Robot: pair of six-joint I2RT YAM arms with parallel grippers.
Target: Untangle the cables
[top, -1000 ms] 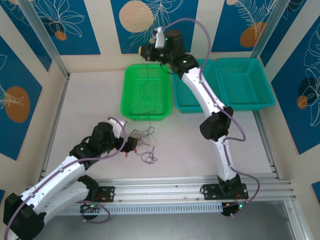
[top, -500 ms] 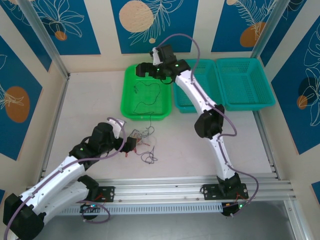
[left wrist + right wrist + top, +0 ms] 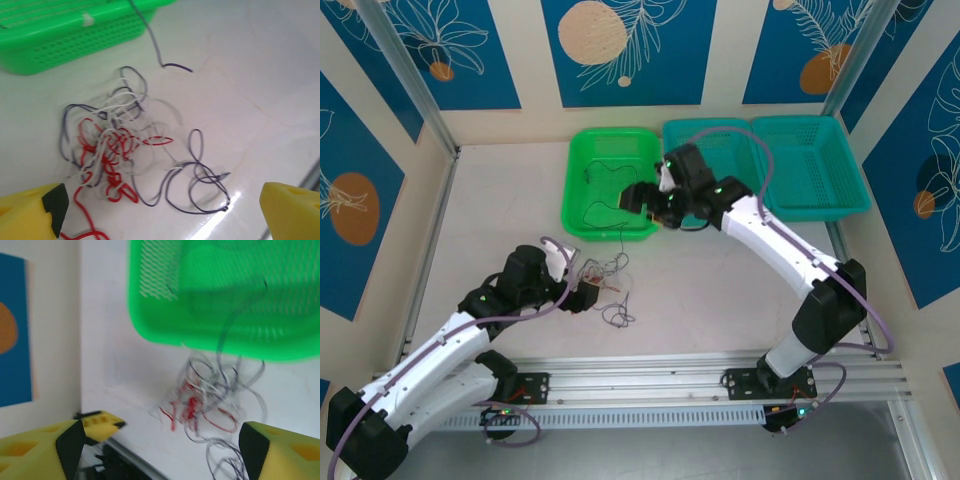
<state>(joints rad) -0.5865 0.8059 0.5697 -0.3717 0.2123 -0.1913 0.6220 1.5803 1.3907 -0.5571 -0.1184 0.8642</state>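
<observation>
The cables (image 3: pixel 610 285) lie as a tangle of red, white and black loops on the white table, just in front of the green basket (image 3: pixel 574 190). One black cable (image 3: pixel 621 243) runs from inside that basket over its front wall down to the tangle. In the left wrist view the knot (image 3: pixel 112 150) is red and white, and loose black loops (image 3: pixel 200 175) spread to its right. My left gripper (image 3: pixel 588 295) sits at the tangle's left edge, open and holding nothing. My right gripper (image 3: pixel 634 198) hovers over the basket's front right corner, open and holding nothing.
Two teal baskets (image 3: pixel 740 150) (image 3: pixel 810 165) stand to the right of the green one along the back wall. A metal rail (image 3: pixel 700 375) runs along the near table edge. Bare table lies to the left of and behind my left arm.
My right gripper opened and let go of the black cable, which now lies in the green basket. That arm swung from high behind the basket down to its front right corner. The left arm stayed put.
</observation>
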